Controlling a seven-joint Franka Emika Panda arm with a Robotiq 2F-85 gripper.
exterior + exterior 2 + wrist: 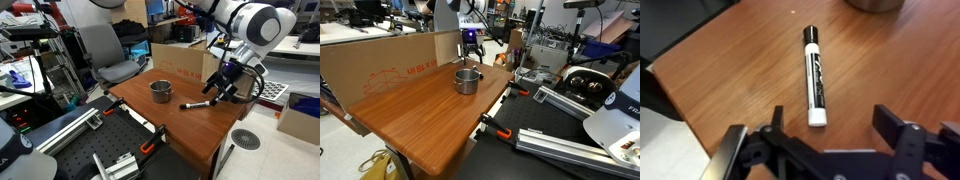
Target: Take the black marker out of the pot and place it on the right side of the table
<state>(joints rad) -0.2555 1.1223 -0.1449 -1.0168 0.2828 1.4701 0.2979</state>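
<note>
The white marker (814,77) with a black cap lies flat on the wooden table, free of my fingers. It also shows in an exterior view (196,104), to the right of the metal pot (161,91). My gripper (832,122) is open and empty, hovering just above the marker's white end; in an exterior view (222,88) it is over the table's right part. In an exterior view the pot (468,81) stands mid-table and the gripper (470,46) is behind it. The pot's edge shows at the top of the wrist view (874,5).
A cardboard box (180,60) stands along the table's back edge and shows as a long wall in an exterior view (380,65). An office chair (105,50) is beyond the table. The table edge (665,95) drops off near the marker. Rails and clamps (120,125) line the front.
</note>
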